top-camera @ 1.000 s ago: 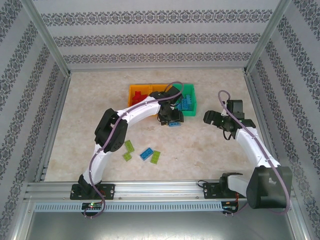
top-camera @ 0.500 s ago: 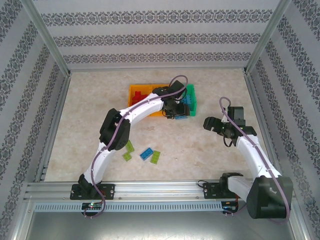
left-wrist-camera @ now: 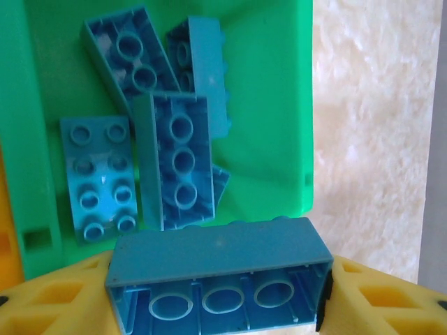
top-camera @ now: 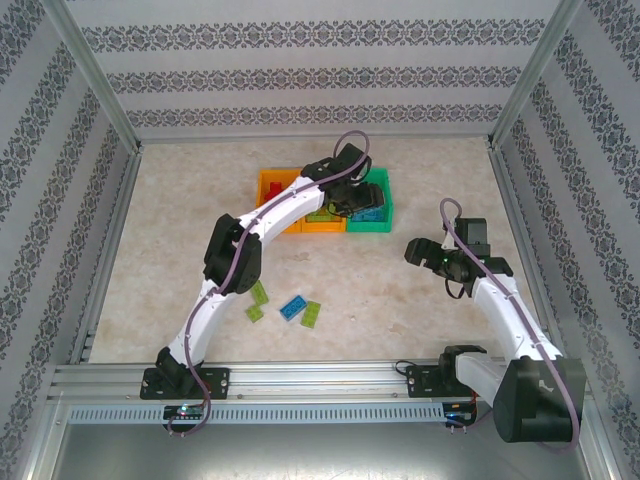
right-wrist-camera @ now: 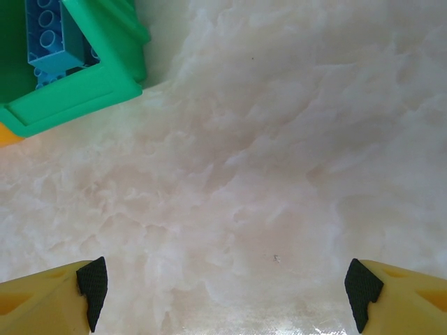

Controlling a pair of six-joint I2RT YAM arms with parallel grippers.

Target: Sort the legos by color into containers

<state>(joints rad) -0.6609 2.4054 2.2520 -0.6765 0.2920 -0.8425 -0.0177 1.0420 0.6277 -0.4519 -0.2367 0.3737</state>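
Robot test booth in a lab, aluminium frame posts (top-camera: pixel 103 90), patterned wall panels (top-camera: pixel 320 75) on three sides, marbled tabletop (top-camera: pixel 400 300), white robot arms (top-camera: pixel 262 222) bolted to a metal rail (top-camera: pixel 320 375).

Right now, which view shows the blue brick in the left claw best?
Left wrist: blue brick held large in the left claw, over the green bin. Top external: arm covers it. Right wrist: the bin's corner.

Left gripper (left-wrist-camera: pixel 220 307), blue brick (left-wrist-camera: pixel 216 255) clamped, moved farther out, from just near of green bin (left-wrist-camera: pixel 276 105) to above it; right gripper (top-camera: pixel 420 250) drew slightly nearer
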